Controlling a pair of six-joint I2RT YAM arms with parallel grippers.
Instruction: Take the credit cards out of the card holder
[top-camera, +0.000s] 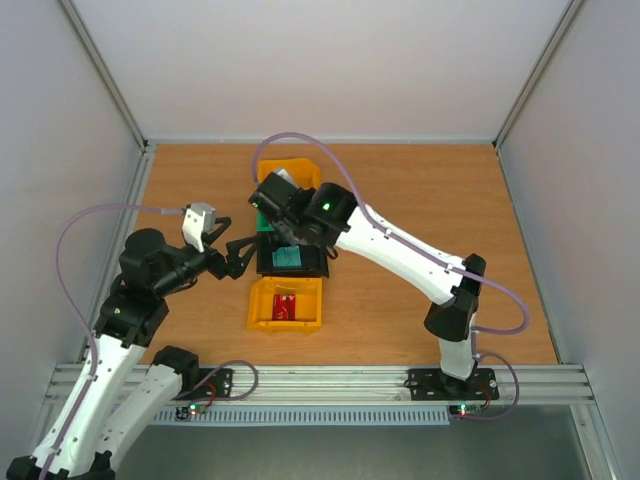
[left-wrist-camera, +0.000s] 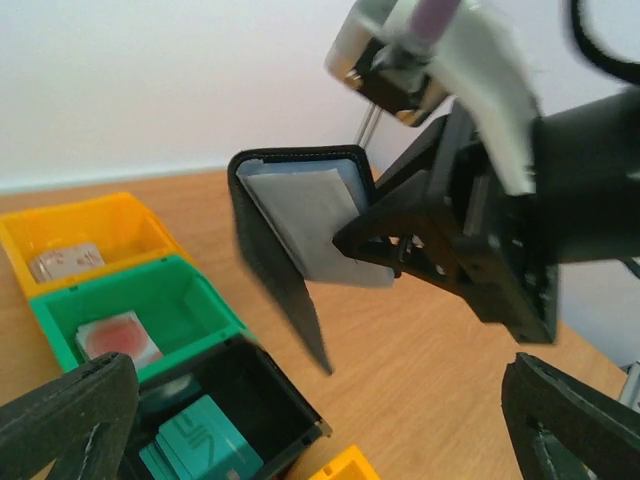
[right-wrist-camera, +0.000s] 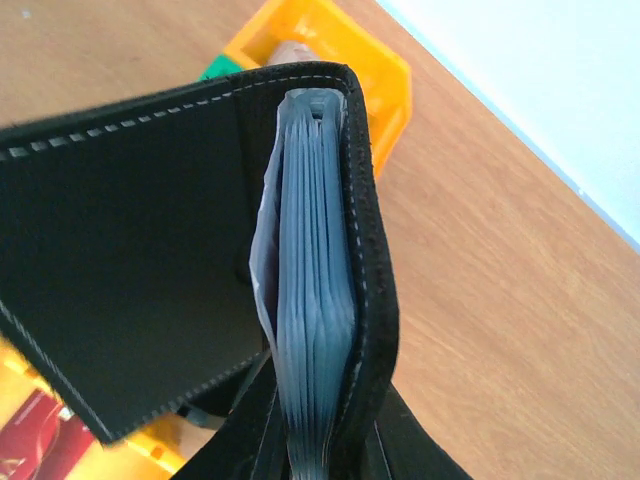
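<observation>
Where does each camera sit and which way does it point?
Top external: above and behind, looking down at the brown wooden table; the left arm and right arm show.
Left wrist: on the left arm, facing the black folding card holder with grey pockets; the open left end effector frames the bottom.
Right wrist: on the right arm, looking along the right end effector, shut on it.
Shared: both wrist views show the card holder and yellow plastic bin.

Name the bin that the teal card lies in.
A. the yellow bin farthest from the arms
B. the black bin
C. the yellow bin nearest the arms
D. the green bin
B: the left wrist view shows the teal card lying inside the black bin, and the top view agrees.
</observation>
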